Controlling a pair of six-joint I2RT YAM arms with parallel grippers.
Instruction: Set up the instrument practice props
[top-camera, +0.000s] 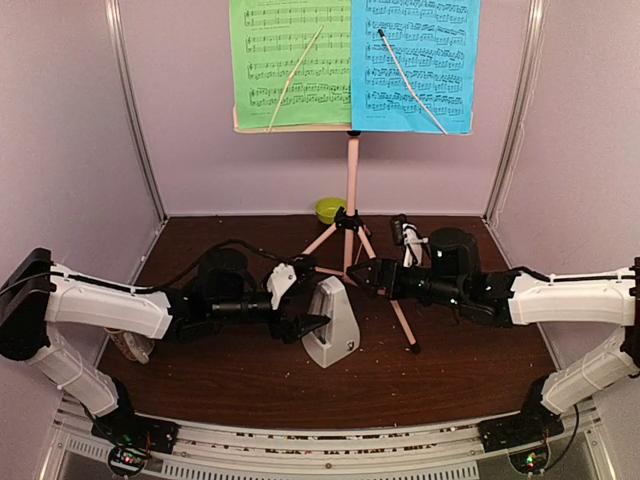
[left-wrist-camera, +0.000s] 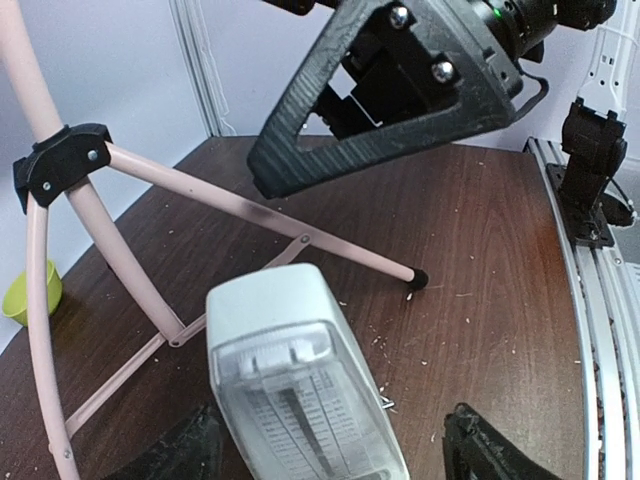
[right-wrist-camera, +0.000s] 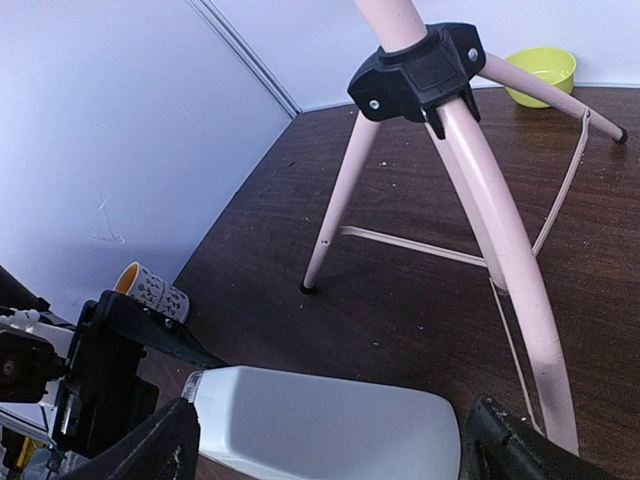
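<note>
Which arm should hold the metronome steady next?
Probably the left. Its open tool sits low, with a finger on each side of the metronome. The right tool hovers higher, near the metronome's top.

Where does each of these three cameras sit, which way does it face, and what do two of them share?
Top external: above and behind the robot, facing the back wall; shows left gripper, right gripper, music stand, green sheet, blue sheet.
Left wrist: on the left arm, looking toward the robot's right over the metronome; own fingers at the bottom, right gripper above.
Right wrist: on the right arm, looking left past the stand's hub to the mug; own fingers at the bottom.
Shared: both wrist views show the metronome, stand legs and lime bowl.
</note>
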